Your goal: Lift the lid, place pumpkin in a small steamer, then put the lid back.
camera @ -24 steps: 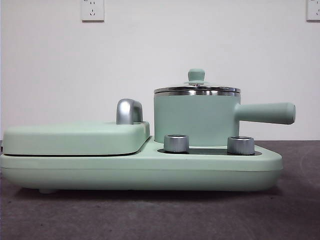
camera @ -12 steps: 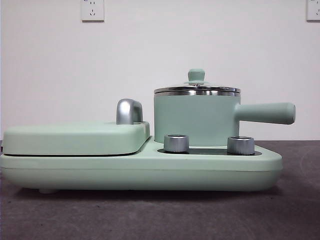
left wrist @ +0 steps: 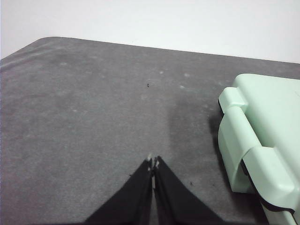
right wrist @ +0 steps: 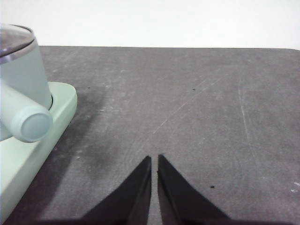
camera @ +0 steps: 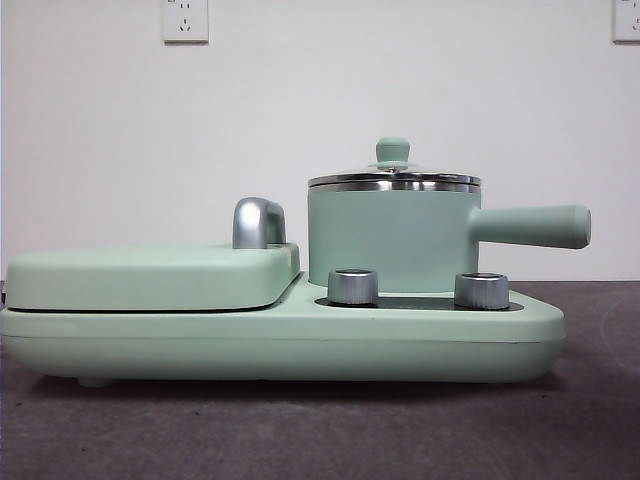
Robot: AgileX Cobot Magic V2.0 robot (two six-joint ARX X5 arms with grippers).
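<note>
While the lid point(camera: 393, 172) sat closed on the small steamer point(camera: 390, 238), its glass dome, shiny steel rim and rounded mint-green knob showed clearly in the front view. The steamer was a smooth, matte mint-green cylinder with a steel band at the top and a long straight handle point(camera: 530, 226) ending in a rounded tip. What lay inside the steamer could not be told. It stood on a wide mint-green base point(camera: 280, 345) with softly rounded edges, behind two ribbed metal dials point(camera: 353, 286). Beside it on the same base lay a flat griddle cover point(camera: 150, 276) carrying a curved chrome handle point(camera: 258, 222). The base rested on a dark grey, slightly scuffed bench point(camera: 300, 430), with a white wall behind. The left claw point(left wrist: 153, 162) hung over bare bench near the griddle end of the base, its black jaws pressed together. The right claw point(right wrist: 154, 159) hung over bench near the steamer's handle, jaws nearly together with a thin gap, gripping nothing. No pumpkin was visible in any view.
</note>
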